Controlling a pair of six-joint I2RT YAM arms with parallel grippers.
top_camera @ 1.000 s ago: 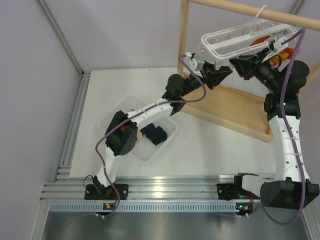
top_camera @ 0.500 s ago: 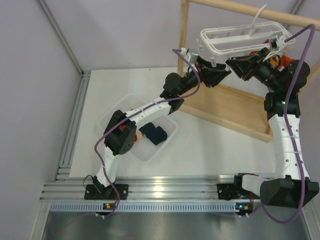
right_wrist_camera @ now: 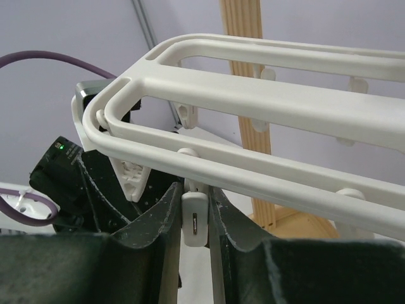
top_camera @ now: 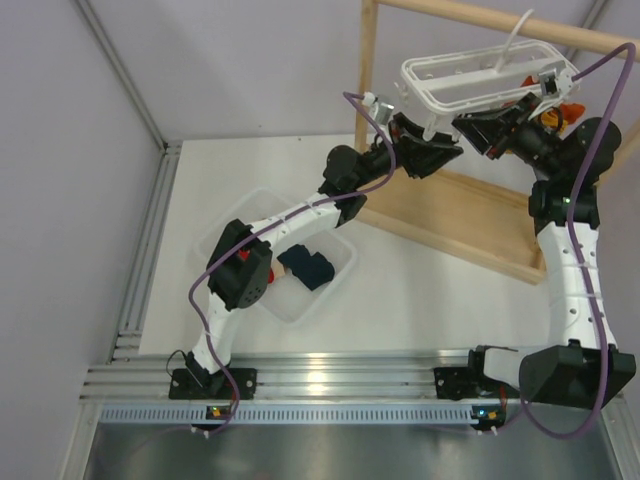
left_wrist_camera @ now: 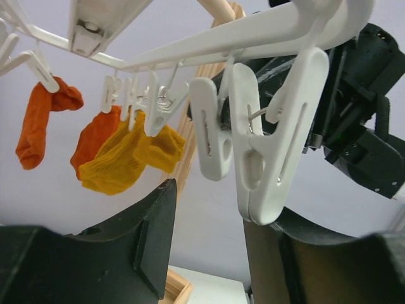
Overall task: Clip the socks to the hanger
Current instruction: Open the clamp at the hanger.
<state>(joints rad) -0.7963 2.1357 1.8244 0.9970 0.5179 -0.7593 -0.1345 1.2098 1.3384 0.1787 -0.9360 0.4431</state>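
The right hand (right_wrist_camera: 194, 204) is pinched shut on a clip (right_wrist_camera: 195, 221) under the hanger (top_camera: 470, 75), upper right of the top view. The left hand (left_wrist_camera: 215, 253) gapes empty below a second clip (left_wrist_camera: 266, 145). No sock is in either clip, so a squeezed clip would likely close on nothing. The hanger only hooks over the rack (top_camera: 369, 70), so a hard pull could swing or unhook it. The navy sock (top_camera: 308, 268) lies in the tub (top_camera: 212, 238) on the counter (top_camera: 420, 280), centre left. I can make out the red one.
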